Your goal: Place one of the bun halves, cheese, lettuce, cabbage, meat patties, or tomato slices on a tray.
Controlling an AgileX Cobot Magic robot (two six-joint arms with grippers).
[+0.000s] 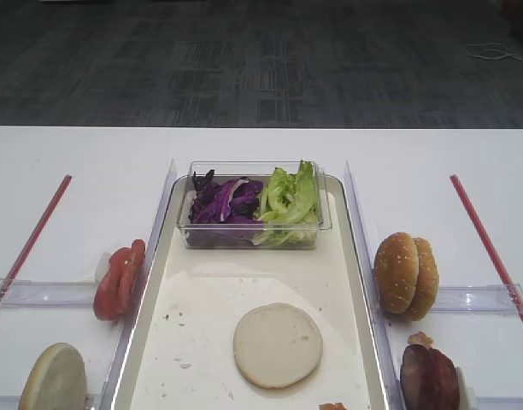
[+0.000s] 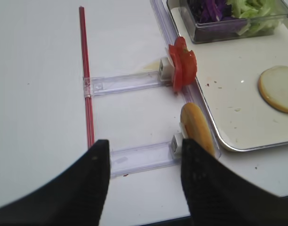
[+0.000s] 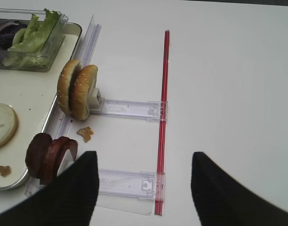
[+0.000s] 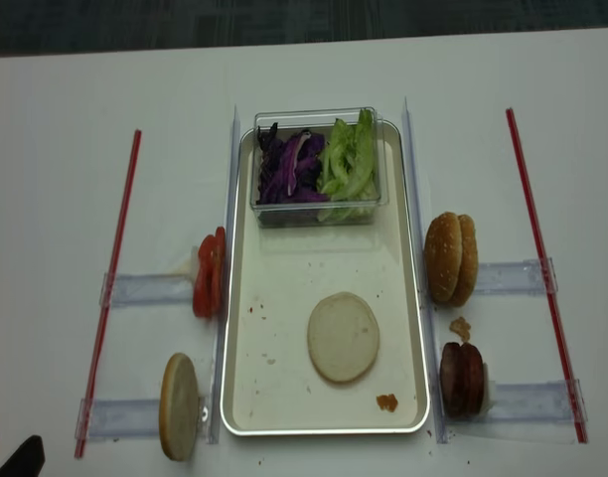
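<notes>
A flat cream bun half (image 1: 278, 344) (image 4: 343, 336) lies on the long tray (image 1: 347, 256) (image 4: 246, 378). In a clear tub at the tray's far end are purple cabbage (image 1: 226, 203) and green lettuce (image 1: 289, 198). Tomato slices (image 1: 119, 279) (image 2: 182, 66) and another bun half (image 1: 54, 378) (image 2: 198, 134) stand on edge left of the tray. The meat patties (image 1: 429, 377) (image 3: 49, 155) stand to its right. My left gripper (image 2: 144, 143) is open and empty above the table, just left of the standing bun half. My right gripper (image 3: 144, 154) is open and empty, right of the patties. No cheese is in view.
Two sesame-seeded buns (image 1: 407, 275) (image 3: 78, 92) stand on a clear plastic rail (image 3: 130, 108) right of the tray. Red strips (image 1: 488, 248) (image 2: 86, 80) run along both outer sides. A crumb (image 3: 85, 133) lies near the patties.
</notes>
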